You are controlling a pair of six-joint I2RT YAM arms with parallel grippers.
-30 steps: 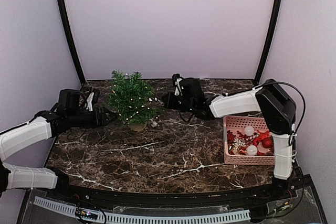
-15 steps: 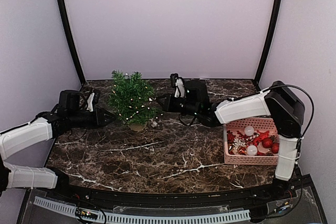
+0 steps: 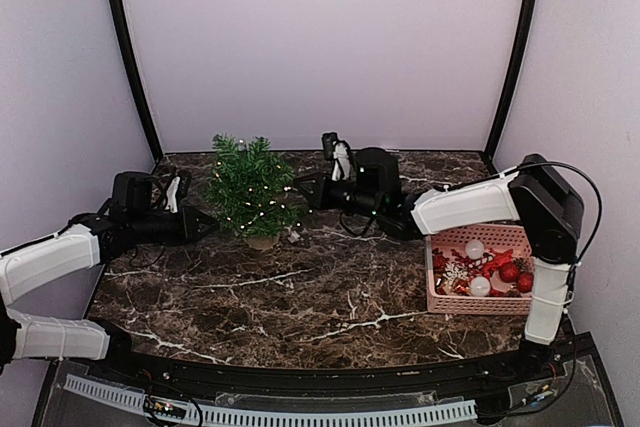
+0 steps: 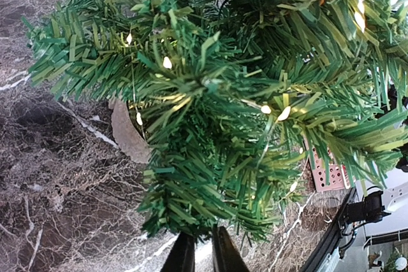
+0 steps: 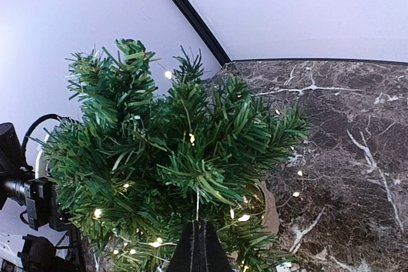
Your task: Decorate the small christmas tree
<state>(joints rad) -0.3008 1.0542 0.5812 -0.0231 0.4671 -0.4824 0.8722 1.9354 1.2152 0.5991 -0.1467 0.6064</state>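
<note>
Top external — R gripper [image 3: 300,190] closer to tree [image 3: 250,185].

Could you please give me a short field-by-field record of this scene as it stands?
tree: small christmas tree upright on the marble table, left of centre, towards the back
lights: light string lit, on the branches
left gripper: at the tree's left side; grip unclear
right gripper: at the tree's right side, shut, apparently on the light string
basket: pink basket at right, holding red and white ornaments
</note>
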